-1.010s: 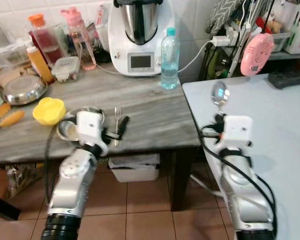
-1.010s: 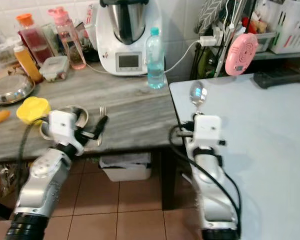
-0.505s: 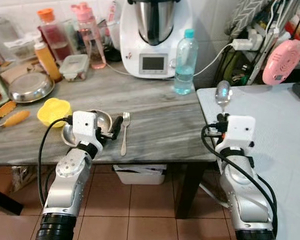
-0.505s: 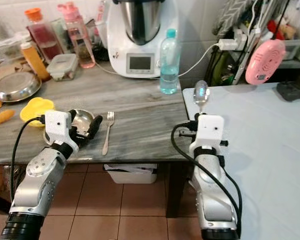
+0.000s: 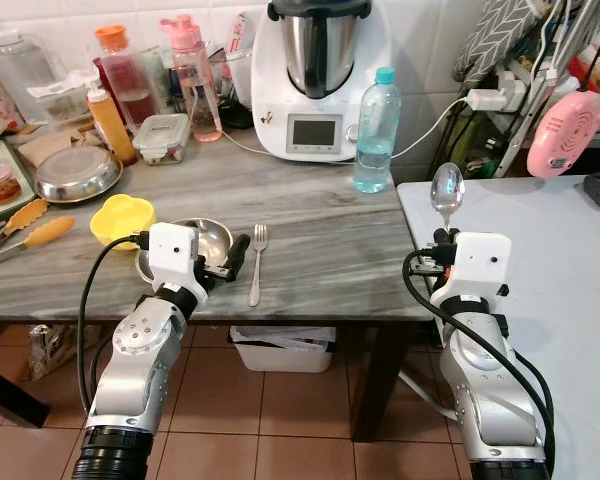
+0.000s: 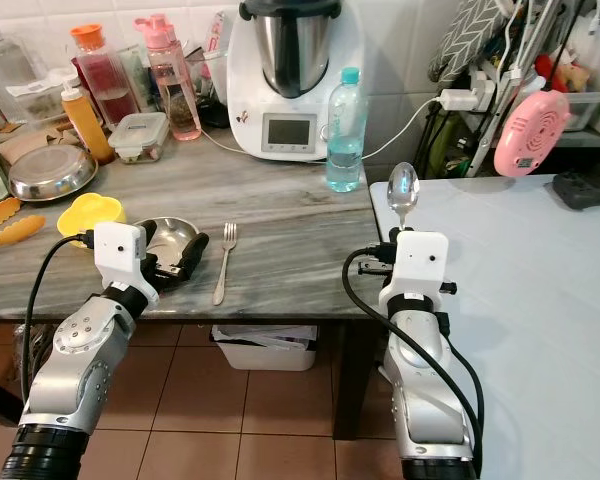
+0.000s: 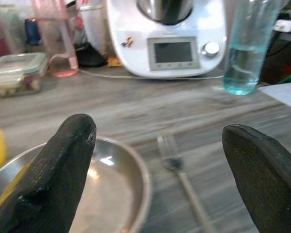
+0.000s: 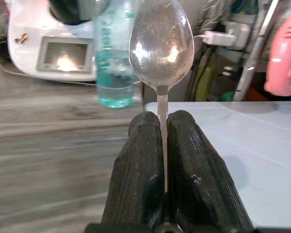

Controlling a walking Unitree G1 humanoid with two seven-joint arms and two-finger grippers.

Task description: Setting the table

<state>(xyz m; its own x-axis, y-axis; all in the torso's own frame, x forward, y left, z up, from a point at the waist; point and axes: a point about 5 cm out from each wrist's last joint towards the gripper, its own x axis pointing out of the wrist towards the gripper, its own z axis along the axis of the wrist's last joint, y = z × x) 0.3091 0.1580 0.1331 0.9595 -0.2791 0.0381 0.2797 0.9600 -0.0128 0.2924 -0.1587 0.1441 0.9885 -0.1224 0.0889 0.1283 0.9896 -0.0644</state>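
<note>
Right gripper (image 8: 160, 131) pinches a spoon (image 8: 161, 43) upright — left gripper (image 7: 160, 160), fingers spread, beside a fork (image 5: 256, 262).

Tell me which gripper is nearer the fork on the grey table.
Left. The left gripper, jaws open, sits just beside the fork; the right gripper holds the spoon over the white table.

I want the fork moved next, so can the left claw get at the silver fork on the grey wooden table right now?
Probably yes. The left claw is open beside the silver fork, with bare table between them.
</note>
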